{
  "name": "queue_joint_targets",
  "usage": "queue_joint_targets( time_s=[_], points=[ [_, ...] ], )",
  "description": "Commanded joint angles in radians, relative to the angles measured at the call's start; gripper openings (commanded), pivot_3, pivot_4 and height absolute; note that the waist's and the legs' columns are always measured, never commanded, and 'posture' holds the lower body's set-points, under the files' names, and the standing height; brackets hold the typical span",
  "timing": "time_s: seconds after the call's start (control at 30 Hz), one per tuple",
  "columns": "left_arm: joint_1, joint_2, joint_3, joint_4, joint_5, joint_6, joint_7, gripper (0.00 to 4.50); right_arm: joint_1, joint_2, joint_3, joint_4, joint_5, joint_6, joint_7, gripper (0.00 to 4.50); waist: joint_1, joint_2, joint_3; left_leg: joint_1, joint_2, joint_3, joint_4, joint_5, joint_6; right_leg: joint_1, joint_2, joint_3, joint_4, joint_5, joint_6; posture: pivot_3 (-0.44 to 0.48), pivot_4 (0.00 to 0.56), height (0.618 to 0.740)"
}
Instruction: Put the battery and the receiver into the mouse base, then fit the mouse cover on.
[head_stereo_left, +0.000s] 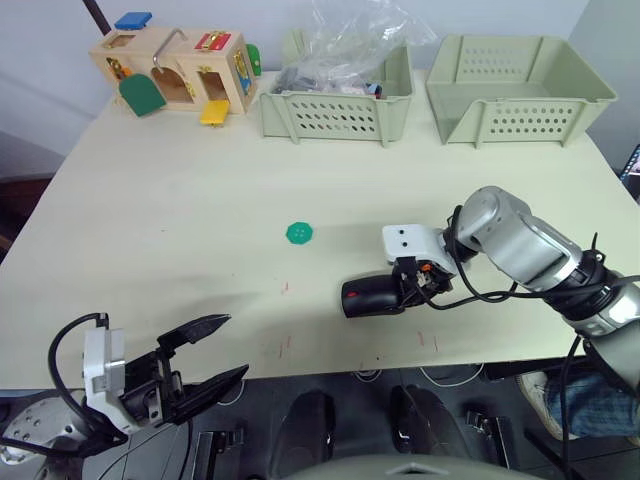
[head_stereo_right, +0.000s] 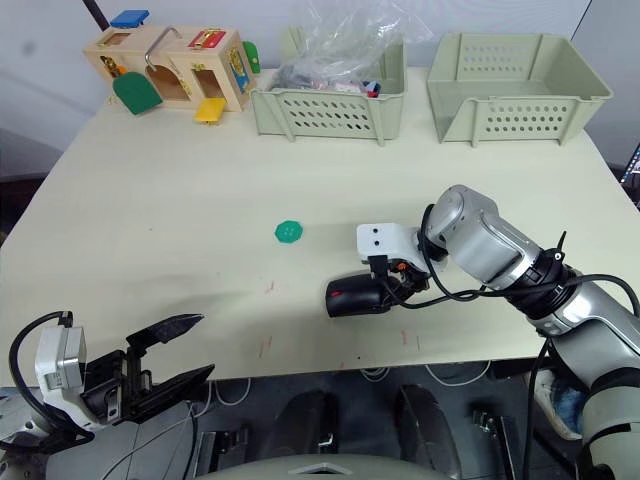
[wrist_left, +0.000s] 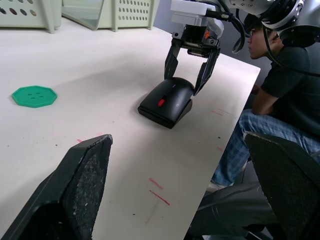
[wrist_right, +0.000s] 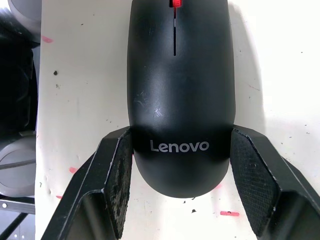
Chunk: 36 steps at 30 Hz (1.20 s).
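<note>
black glossy mouse cover sits on mouse base, assembled on table. our right gripper straddles mouse's rear end, pads touching or just off its flanks; we cannot tell which, so grip unconfirmed. mouse long axis runs straight away from right gripper, along its fingers. our left gripper spread wide, empty, off table's near edge, well apart from mouse. right arm clearly nearer. we judge task near done; green disc lies apart.

L gripper open, R gripper partly closed
</note>
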Motion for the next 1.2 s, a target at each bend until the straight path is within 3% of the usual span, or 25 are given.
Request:
queue_joint_targets(
  time_s=[0.03,1.2],
  points=[
    [0.003,0.001,-0.002,-0.030,-0.006,-0.006,0.000,4.50,0.010,0.018,0.001,-0.016,0.009,0.031,-0.018,2.49,0.000,0.000,0.000,0.000,0.000,0.000,0.000,0.000,0.000,0.000,0.000,0.000,0.000,0.000,0.000,0.000,0.150,0.740],
    [-0.007,0.001,-0.005,0.011,0.005,-0.029,-0.030,4.50,0.044,0.013,-0.011,-0.065,0.034,0.073,-0.059,2.49,-0.005,-0.001,-0.001,0.001,0.000,0.000,-0.001,0.000,0.000,0.000,0.000,0.000,0.000,0.000,-0.001,0.000,0.150,0.740]
  ],
)
